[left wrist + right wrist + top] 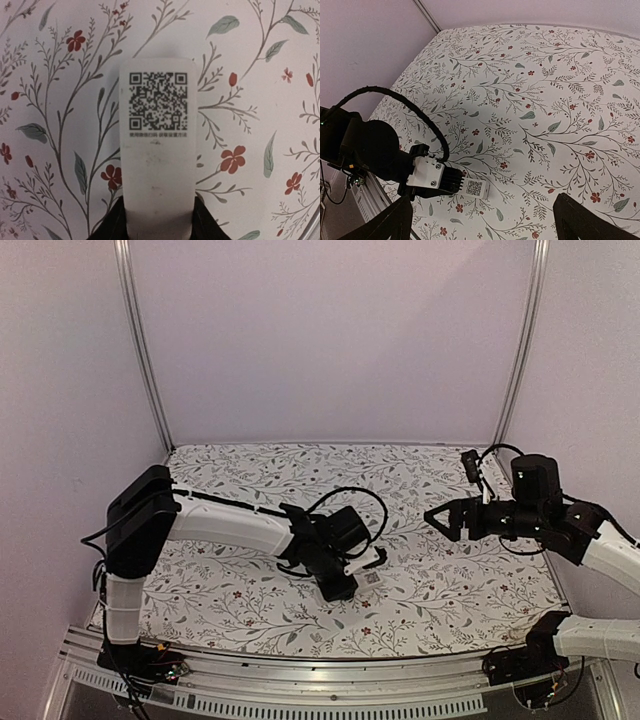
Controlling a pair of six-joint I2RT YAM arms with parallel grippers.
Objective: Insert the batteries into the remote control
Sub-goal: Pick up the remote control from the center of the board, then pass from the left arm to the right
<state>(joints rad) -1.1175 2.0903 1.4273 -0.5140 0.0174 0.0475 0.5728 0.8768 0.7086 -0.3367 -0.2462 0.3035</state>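
Remote control [157, 150]: light, rigid, smooth plastic, likely slippery. Left pincer [157, 222] grips its left end across the width. Right pincer [440, 518] hangs open, empty.

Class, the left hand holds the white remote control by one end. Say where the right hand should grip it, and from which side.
Probably the free end bearing the QR code, pinched across its long edges, approaching opposite the left hand. The remote control is a slim flat bar, that hand covers its other end, and the right hand is open.
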